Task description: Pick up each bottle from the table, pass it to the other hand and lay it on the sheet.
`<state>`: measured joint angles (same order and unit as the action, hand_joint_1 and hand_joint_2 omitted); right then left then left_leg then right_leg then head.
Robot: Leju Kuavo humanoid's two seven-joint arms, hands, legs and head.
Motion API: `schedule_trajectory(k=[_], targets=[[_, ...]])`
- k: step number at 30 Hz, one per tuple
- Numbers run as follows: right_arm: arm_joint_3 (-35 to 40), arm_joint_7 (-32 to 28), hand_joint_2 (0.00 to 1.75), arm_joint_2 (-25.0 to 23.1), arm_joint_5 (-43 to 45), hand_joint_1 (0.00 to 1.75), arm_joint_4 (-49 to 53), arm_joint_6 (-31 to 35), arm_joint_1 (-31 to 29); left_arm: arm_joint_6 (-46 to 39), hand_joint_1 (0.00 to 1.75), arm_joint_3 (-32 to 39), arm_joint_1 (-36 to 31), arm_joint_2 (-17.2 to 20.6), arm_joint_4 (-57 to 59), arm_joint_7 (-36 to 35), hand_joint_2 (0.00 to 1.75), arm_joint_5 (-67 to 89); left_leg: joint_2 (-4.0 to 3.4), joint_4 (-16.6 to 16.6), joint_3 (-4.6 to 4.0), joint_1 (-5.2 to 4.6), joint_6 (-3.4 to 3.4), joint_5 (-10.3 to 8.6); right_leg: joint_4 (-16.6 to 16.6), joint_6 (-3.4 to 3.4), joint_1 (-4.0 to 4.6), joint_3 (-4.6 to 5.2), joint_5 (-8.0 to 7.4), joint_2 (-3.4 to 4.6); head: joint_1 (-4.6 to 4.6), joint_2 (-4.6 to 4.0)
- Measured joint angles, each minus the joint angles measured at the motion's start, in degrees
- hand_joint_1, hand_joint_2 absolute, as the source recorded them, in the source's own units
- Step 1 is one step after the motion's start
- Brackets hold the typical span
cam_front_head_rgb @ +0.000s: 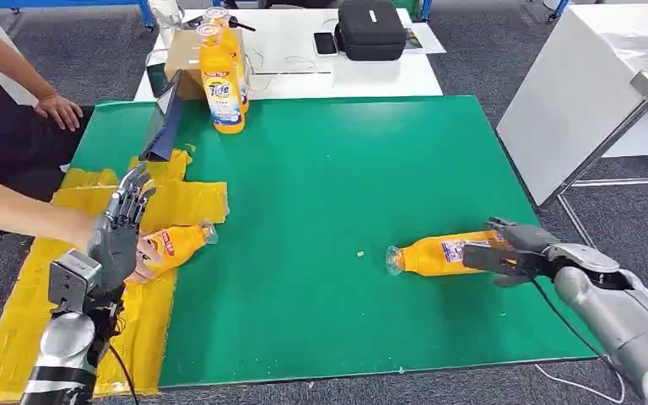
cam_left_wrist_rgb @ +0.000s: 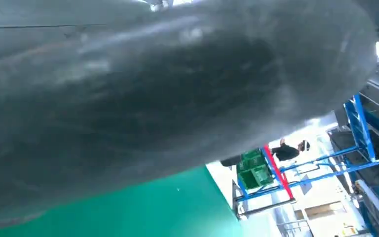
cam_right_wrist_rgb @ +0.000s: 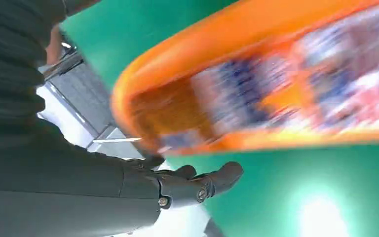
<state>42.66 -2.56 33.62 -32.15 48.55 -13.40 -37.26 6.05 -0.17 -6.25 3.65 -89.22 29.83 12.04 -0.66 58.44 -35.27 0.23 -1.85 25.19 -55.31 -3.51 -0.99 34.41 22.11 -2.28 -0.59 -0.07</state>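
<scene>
Reference landmark: green mat (cam_front_head_rgb: 329,219).

Off the mat's left edge: yellow sheet (cam_front_head_rgb: 17,337), crumpled, part lapping onto the mat. On the sheet, one bottle (cam_front_head_rgb: 173,245) lying flat, cap toward the mat centre. A person's arm (cam_front_head_rgb: 17,215) reaching across the sheet to this bottle, apparently touching its base. Left hand (cam_front_head_rgb: 122,228) raised well above the table, fingers extended and apart, holding nothing.

At the mat's far edge, left of centre: upright bottles (cam_front_head_rgb: 224,80), at least two, close together, beside a cardboard box (cam_front_head_rgb: 184,59). Not yet handled.

Right of the mat centre, near the front: second lying bottle (cam_front_head_rgb: 439,253), cap toward the centre, resting on the mat. Right hand (cam_front_head_rgb: 510,251) at its base, fingers open around the body; grip not closed on it, bottle not yet lifted. Right wrist view: bottle body close against the palm, fingers (cam_right_wrist_rgb: 217,177) visible under it.

Progress estimate: one bottle delivered to the sheet; one being picked, with grasp, lift, hand-over to the left hand and placement outstanding; upright bottles remaining. Roughly one third complete.
</scene>
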Motion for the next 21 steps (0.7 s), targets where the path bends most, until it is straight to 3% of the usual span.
schedule_trajectory(k=[4, 5, 7, 8, 13, 14, 21], targets=[[0.61, -0.42, 1.75, -3.86, -1.40, 0.00, -4.36, 0.72, -0.43, 0.04, 0.00, 0.00, -0.05, -0.24, 0.00, 0.00, 0.00, 0.00, 0.00, 0.00, 0.00, 0.00, 0.00, 0.00, 0.00, 0.00, 0.00, 0.01, 0.00, 0.00, 0.00, 0.00], [0.77, -0.66, 1.75, -4.80, -1.64, 1.68, -5.40, 0.88, -0.49, 0.07, 0.00, 0.00, -0.08, -0.33, 0.00, 0.00, 0.00, 0.00, 0.00, 0.00, 0.00, 0.00, 0.00, 0.00, 0.00, 0.01, -0.01, 0.02, 0.00, 0.00, 0.02, 0.00], [1.07, -1.42, 1.75, -6.08, -2.25, 1.75, -7.30, 0.20, -0.76, 0.09, 0.00, -0.02, -0.18, -0.41, 0.00, -0.04, 0.00, 0.00, 0.00, 0.00, 0.02, 0.00, 0.00, 0.00, 0.01, 0.01, -0.01, 0.04, 0.01, 0.00, 0.02, 0.00], [1.42, -1.84, 1.75, -6.43, -2.69, 1.75, -8.23, -0.88, -1.25, 0.11, 0.00, -0.02, -0.31, -0.44, 0.02, -0.09, 0.00, -0.02, 0.00, 0.01, 0.62, 0.00, 0.00, 0.00, 0.02, 0.01, -0.01, 0.03, 0.01, 0.00, 0.02, 0.00], [3.81, -4.00, 1.75, -5.58, -2.23, 1.75, -10.00, -5.29, -2.51, -0.02, 0.00, -0.07, -2.22, -0.50, 1.16, -0.15, 0.00, -0.77, 0.07, 0.03, 0.78, -0.02, -0.04, -0.03, 0.04, 0.01, -0.02, -0.25, -0.01, -0.03, 0.04, 0.00], [4.15, -4.15, 1.75, -5.36, -2.04, 1.75, -10.08, -5.48, -2.56, -0.04, 0.00, -0.07, -2.46, -0.50, 1.37, -0.15, 1.75, -0.85, 0.07, 0.02, 0.80, -0.01, -0.04, -0.03, 0.05, 0.01, -0.02, -0.26, -0.01, -0.03, 0.02, 0.00], [4.55, -3.48, 1.75, -5.06, 1.16, 1.75, -10.17, -4.90, -2.45, 0.66, 0.00, -0.09, -2.69, -0.52, 2.21, -0.50, 1.75, -2.93, 0.02, 0.02, 0.87, -0.03, -0.05, -0.03, 0.06, 0.01, -0.03, -0.30, -0.02, -0.01, 0.04, 0.00]])
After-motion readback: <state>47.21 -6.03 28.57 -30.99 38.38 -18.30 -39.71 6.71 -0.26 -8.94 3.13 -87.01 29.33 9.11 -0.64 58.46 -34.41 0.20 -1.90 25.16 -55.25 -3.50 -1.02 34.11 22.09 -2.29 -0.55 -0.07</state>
